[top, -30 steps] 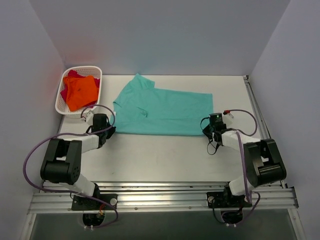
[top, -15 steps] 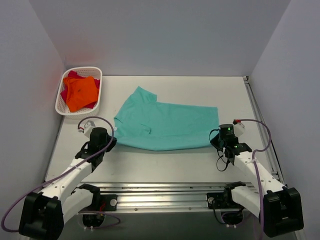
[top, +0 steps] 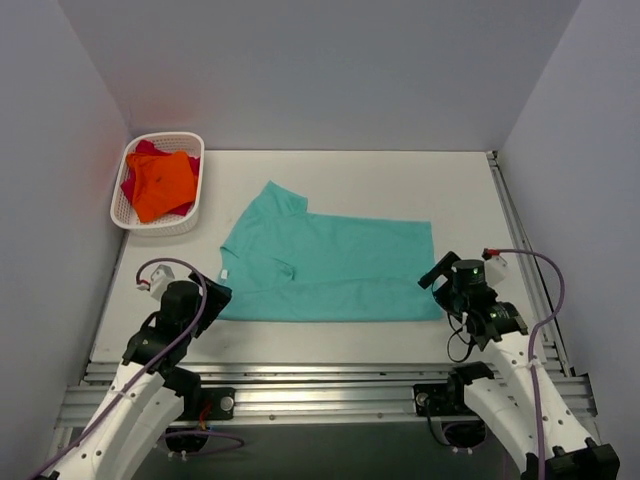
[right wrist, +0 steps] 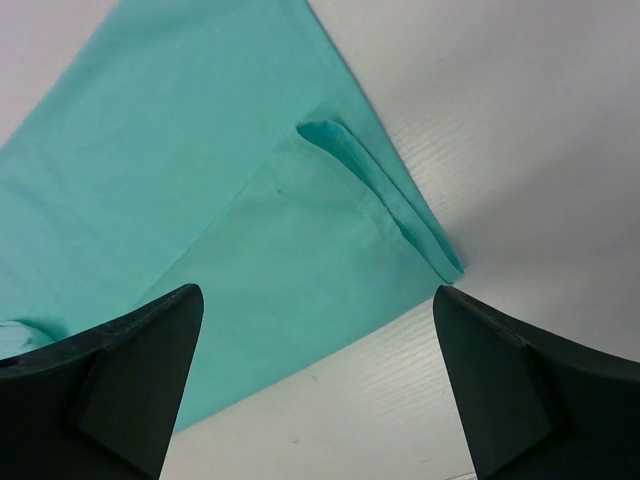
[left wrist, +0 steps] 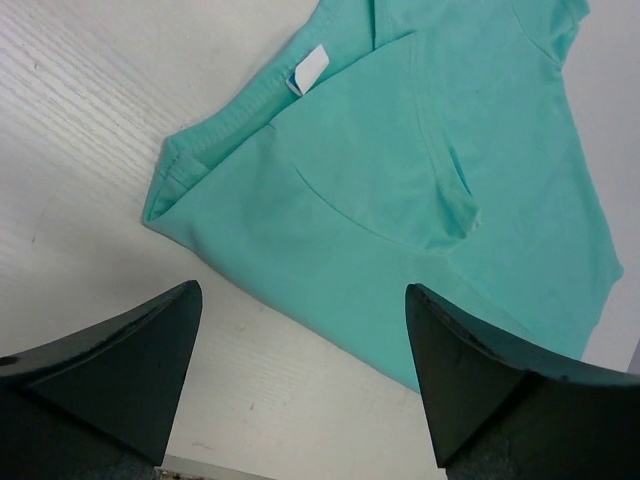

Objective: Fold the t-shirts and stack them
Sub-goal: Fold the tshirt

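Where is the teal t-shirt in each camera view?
Top view: the teal t-shirt lies spread flat across the middle of the picture.
Left wrist view: it fills the upper right, with one corner reaching to the left.
Right wrist view: it fills the upper left, with a folded corner at right centre.
Shared landmark: the small white label at the shirt's edge shows in the top and left wrist views, not in the right wrist view.

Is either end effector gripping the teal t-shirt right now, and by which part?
Nothing is held. The left end effector and the right end effector both stand open above the near corners of the teal t-shirt.
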`<state>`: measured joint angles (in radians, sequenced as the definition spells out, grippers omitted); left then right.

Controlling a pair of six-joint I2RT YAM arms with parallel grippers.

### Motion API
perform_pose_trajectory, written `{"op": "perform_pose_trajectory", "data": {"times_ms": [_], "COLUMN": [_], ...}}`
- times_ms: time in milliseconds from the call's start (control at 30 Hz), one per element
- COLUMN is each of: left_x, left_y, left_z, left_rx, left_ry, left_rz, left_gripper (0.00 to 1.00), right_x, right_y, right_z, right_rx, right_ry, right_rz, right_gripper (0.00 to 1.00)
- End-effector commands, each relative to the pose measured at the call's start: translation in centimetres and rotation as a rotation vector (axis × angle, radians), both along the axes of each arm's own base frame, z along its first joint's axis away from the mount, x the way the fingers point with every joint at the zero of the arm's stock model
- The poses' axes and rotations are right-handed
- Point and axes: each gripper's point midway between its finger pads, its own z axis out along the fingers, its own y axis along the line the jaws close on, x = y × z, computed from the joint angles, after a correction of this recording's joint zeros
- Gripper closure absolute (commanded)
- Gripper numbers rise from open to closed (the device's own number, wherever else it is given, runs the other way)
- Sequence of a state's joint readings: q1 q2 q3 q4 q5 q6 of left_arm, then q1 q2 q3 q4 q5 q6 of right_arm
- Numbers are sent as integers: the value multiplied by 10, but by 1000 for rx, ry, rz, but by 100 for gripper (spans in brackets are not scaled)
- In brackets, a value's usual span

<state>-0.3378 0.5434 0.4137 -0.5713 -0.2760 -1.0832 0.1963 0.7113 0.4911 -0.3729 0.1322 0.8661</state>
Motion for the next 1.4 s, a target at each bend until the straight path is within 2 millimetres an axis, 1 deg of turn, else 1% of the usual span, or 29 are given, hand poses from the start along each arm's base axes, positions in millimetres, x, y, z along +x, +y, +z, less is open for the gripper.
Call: {"op": "perform_pose_trajectory", "data": {"times_ms": [0, 100, 167, 200, 233, 267, 300, 333, 400, 433, 467, 500, 567, 600, 633, 667, 700, 733, 767, 800, 833, 867, 900, 933, 967, 1000, 1033, 1267, 1367], "left_x": [-8, 14, 33, 51, 68, 82, 101, 127, 170, 203, 229, 259, 296, 322, 342, 357, 380, 395, 407, 410, 432, 433, 440, 454, 456, 455, 460, 437, 429], "left_y": [4, 6, 4, -1, -5, -9, -15, -17, -32, -27, -30, -41, -37, -40, -46, -43, -46, -52, -53, -56, -61, -64, -65, -64, -66, -66, -67, -86, -90], "left_z": [37, 83, 106, 130, 132, 139, 160, 143, 177, 144, 163, 126, 113, 137, 95, 88, 115, 72, 64, 8, 40, 24, -11, 8, 0, -27, -22, -57, -44], "left_rx": [16, 32, 66, 54, 101, 116, 120, 208, 223, 279, 279, 258, 247, 245, 223, 220, 223, 189, 177, 133, 141, 127, 115, 127, 112, 86, 77, 36, 43], "left_ry": [-39, -182, -264, -365, -365, -387, -462, -414, -514, -433, -476, -412, -401, -448, -380, -376, -424, -362, -357, -228, -304, -246, -193, -236, -223, -170, -181, -109, -121], "left_rz": [-18, -2, -12, -15, -40, -49, -61, -100, -181, -218, -240, -323, -395, -419, -482, -495, -512, -566, -585, -611, -638, -654, -657, -643, -649, -650, -640, -689, -693], "left_gripper": [8, 4, 3, 3, 4, 6, 6, 6, 6, 6, 5, 4, 3, 2, 1, 1, 1, 1, 1, 1, 1, 1, 1, 1, 1, 1, 1, 1, 1], "right_x": [6, 29, 44, 55, 69, 80, 93, 100, 112, 114, 118, 121, 121, 122, 123, 124, 126, 127, 129, 131, 132, 133, 135, 137, 137, 139, 139, 143, 145], "right_y": [-16, -16, -7, -3, 3, 12, 20, 25, 36, 37, 39, 41, 39, 38, 37, 35, 35, 35, 35, 36, 36, 37, 37, 38, 39, 38, 37, 35, 36], "right_z": [53, 95, 106, 102, 110, 96, 105, 102, 91, 87, 88, 89, 86, 87, 87, 87, 89, 89, 86, 86, 85, 82, 82, 81, 78, 78, 77, 66, 59], "right_rx": [-48, -37, -11, -6, 9, 16, 24, 29, 32, 32, 36, 37, 28, 18, 8, 0, -5, -6, -10, -11, -11, -13, -14, -15, -15, -18, -22, -35, -34], "right_ry": [-111, -261, -316, -306, -347, -296, -327, -316, -283, -274, -287, -300, -302, -308, -310, -309, -316, -316, -310, -315, -313, -302, -305, -303, -294, -297, -292, -274, -257], "right_rz": [-66, -81, -51, -38, -25, 15, 46, 74, 130, 138, 146, 154, 154, 150, 152, 148, 148, 149, 152, 153, 157, 161, 162, 163, 168, 169, 166, 158, 162], "right_gripper": [4, 5, 5, 4, 5, 5, 5, 5, 5, 5, 5, 5, 5, 4, 4, 4, 4, 4, 4, 4, 4, 4, 4, 4, 4, 5, 5, 4, 4]}}
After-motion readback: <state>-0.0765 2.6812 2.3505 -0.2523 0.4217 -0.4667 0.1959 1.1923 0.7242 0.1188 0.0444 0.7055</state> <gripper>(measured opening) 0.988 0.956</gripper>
